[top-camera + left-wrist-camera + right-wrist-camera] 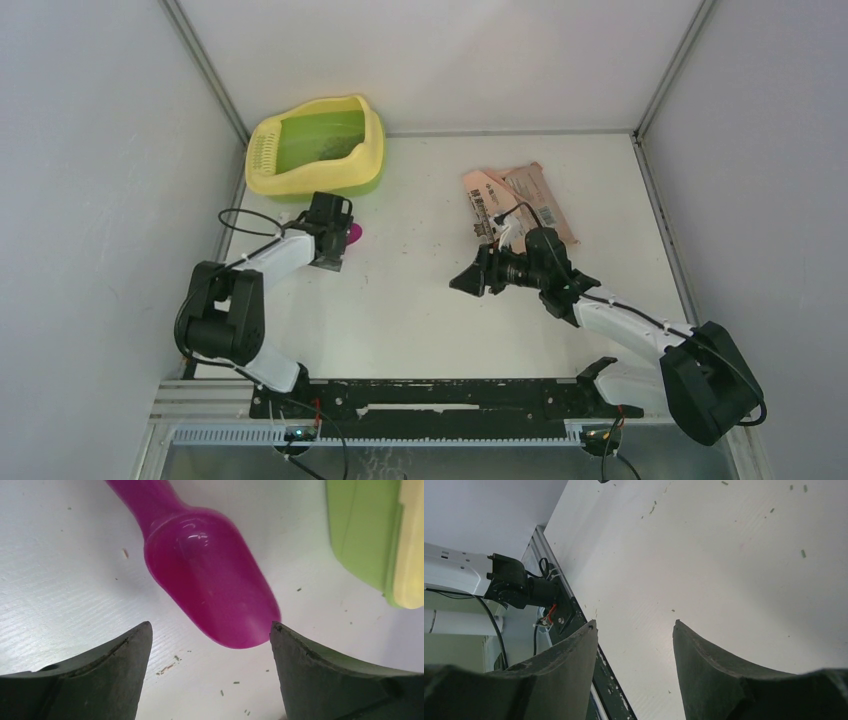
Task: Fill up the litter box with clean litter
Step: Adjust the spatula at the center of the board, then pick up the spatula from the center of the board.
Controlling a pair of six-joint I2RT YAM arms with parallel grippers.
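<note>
Arms: two are standing at the near edge of the table (420,320). The left arm (235,310) is reaching toward the far left and the right arm (640,330) is bending in toward the middle.
Right gripper (634,624): one. Its jaws are standing apart with nothing between them, hanging over bare table near the centre.
Left gripper (210,626): one. Its jaws are gaping wide and gripping nothing, and the scoop's bowl is lying just ahead of the fingertips.
Scoop (210,580): one, magenta, lying on the table just near of the litter box.
Bag (520,200): pink-orange and printed, lying flat right of centre.
Litter box (310,182): one, sitting in the far left corner of the table, its slotted grille at the left end.
Clean litter (802,554): small dark specks, too many to count, lying scattered over the table.
Hard to make out: the scoop's handle is running off the top of the left wrist view. From above, the left gripper is covering most of the scoop. I cannot tell whether the bag is one piece or two overlapping. A faint darker patch is showing in the green basin, too blurred to name.
</note>
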